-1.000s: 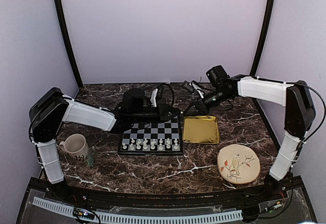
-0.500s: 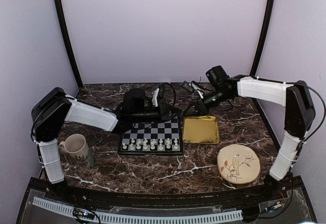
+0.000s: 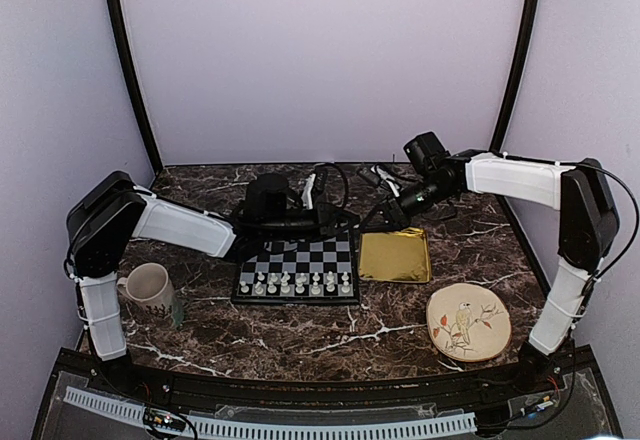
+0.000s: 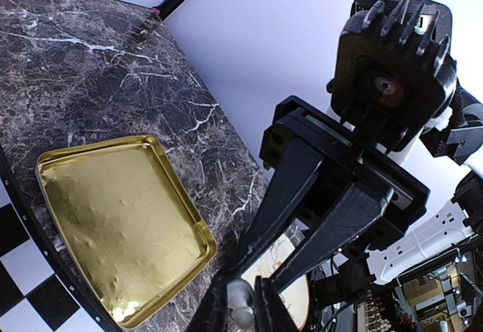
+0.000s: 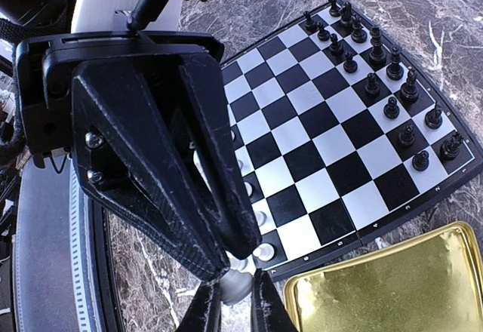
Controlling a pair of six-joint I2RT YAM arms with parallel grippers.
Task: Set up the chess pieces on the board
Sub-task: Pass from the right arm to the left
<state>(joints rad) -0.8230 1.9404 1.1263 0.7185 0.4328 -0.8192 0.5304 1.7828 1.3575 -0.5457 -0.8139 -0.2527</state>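
The step in hand looked like a hand-over. The right claw (image 5: 234,308) was clamped on a tiny cream plastic chessman (image 5: 235,283), and the left claw (image 4: 240,317) pinched the same piece, tip to tip with its partner. The small black-and-silver checked board (image 5: 324,143) lay below and ahead of the right claw (a shiny gold square tray (image 5: 377,287) beside it). The chessman's long axis seemed to run from claw to claw; which end led was unclear. Next, one claw would have to release.
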